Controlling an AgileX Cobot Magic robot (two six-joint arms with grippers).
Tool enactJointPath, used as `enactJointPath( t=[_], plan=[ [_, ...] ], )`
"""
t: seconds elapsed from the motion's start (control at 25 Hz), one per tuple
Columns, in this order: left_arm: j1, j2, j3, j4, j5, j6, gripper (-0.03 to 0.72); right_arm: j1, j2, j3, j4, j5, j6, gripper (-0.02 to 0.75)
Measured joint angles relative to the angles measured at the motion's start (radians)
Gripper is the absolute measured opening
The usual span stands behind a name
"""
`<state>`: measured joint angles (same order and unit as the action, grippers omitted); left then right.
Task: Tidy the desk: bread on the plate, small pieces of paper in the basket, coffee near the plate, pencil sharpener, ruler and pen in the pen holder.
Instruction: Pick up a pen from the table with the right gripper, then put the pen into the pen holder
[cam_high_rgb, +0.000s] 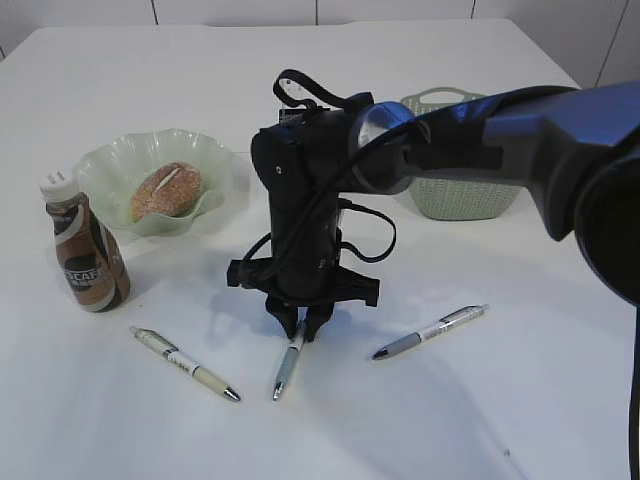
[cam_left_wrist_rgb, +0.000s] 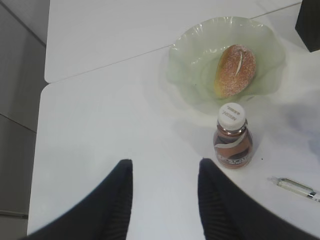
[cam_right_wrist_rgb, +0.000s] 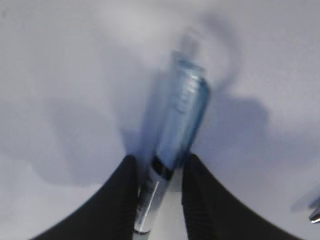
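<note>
White bench, bread (cam_high_rgb: 166, 190) already on plate (cam_high_rgb: 100, 165), coffee (cam_high_rgb: 86, 254) beside it: right claw (cam_high_rgb: 301, 325) closing on middle pen (cam_high_rgb: 288, 364) lying flat, left claw (cam_left_wrist_rgb: 165, 192) open, empty; next, lift pen clear, holder partly visible.

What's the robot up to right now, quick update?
Right gripper closed around middle pen on table. Left gripper open, empty. Bread plated. Nothing blocking.
</note>
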<state>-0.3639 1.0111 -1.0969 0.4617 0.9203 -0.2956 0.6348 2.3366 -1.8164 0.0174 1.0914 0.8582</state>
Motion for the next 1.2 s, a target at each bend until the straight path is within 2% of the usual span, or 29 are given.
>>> enactJointPath(
  t=[0.04, 0.08, 0.12, 0.36, 0.56, 0.8, 0.84, 0.96, 1.2],
  plan=[
    [0.0, 0.0, 0.0, 0.0, 0.0, 0.0, 0.302, 0.0, 0.0, 0.0, 0.002, 0.0, 0.0, 0.169],
    [0.0, 0.0, 0.0, 0.002, 0.0, 0.0, 0.302, 0.0, 0.0, 0.0, 0.002, 0.0, 0.0, 0.169],
    [0.0, 0.0, 0.0, 0.006, 0.0, 0.0, 0.302, 0.0, 0.0, -0.002, 0.004, 0.0, 0.0, 0.123],
    [0.0, 0.0, 0.0, 0.014, 0.0, 0.0, 0.3, 0.0, 0.002, -0.022, 0.002, 0.018, -0.058, 0.113],
    [0.0, 0.0, 0.0, 0.016, 0.0, 0.0, 0.3, 0.0, 0.002, -0.16, -0.032, 0.092, -0.194, 0.113],
    [0.0, 0.0, 0.0, 0.016, 0.0, 0.0, 0.3, 0.0, 0.002, -0.344, -0.129, 0.13, -0.242, 0.113],
    [0.0, 0.0, 0.0, 0.016, 0.0, 0.0, 0.3, 0.0, 0.002, -0.43, -0.186, 0.133, -0.246, 0.113],
    [0.0, 0.0, 0.0, 0.016, 0.0, 0.0, 0.299, 0.0, 0.002, -0.521, -0.24, 0.137, -0.264, 0.113],
    [0.0, 0.0, 0.0, 0.02, 0.0, 0.0, 0.295, 0.0, 0.002, -0.601, -0.325, 0.15, -0.344, 0.113]
  ],
)
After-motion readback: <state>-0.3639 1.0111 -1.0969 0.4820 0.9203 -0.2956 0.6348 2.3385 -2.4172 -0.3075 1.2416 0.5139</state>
